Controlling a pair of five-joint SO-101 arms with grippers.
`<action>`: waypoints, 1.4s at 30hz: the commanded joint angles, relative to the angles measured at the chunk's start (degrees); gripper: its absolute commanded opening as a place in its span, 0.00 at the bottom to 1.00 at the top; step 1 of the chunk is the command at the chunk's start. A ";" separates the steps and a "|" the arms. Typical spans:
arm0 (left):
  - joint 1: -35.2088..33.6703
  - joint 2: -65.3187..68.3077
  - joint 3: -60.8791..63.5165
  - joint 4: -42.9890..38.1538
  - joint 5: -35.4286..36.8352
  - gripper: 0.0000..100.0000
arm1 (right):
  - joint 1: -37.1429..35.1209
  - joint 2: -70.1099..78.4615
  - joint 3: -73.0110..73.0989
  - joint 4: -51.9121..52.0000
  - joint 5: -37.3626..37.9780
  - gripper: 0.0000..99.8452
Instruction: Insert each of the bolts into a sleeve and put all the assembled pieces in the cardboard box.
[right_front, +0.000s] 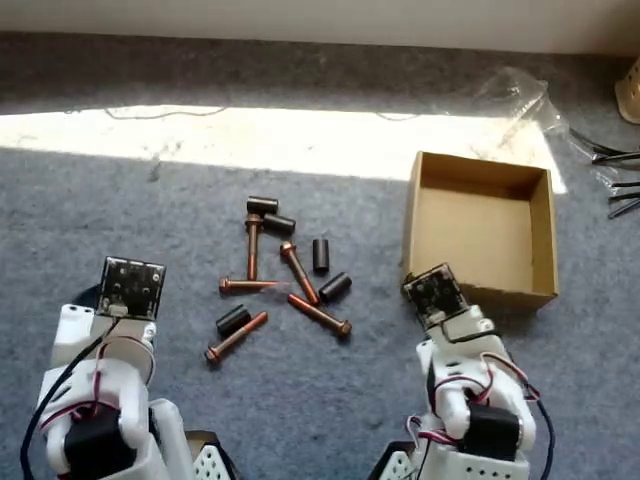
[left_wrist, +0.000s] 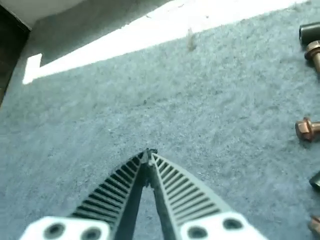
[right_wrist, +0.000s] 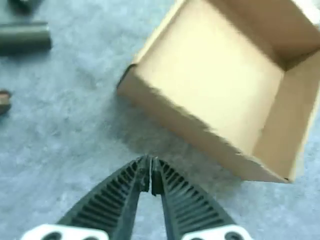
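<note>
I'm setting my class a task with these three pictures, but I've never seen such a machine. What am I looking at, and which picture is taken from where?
The machine is two small robot arms side by side: a left arm and a right arm. One picture looks down on both from a fixed camera. The other two come from a camera on each arm's wrist, looking along its end effector. The left end effector and the right end effector are both shut and hold nothing. On the grey carpet-like surface lie five copper bolts and five black sleeves, scattered between the arms. The cardboard box stands open and empty just ahead of the right end effector.
</note>
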 joint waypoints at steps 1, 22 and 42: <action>-0.40 0.66 -10.33 2.64 -1.32 0.01 | 4.09 0.66 -9.63 0.48 2.46 0.01; 7.96 51.03 -48.22 19.78 4.13 0.01 | 6.90 41.27 -52.53 12.18 -6.68 0.01; 26.68 56.31 -18.68 -7.74 10.90 0.01 | -15.52 88.75 -66.51 11.91 -12.92 0.15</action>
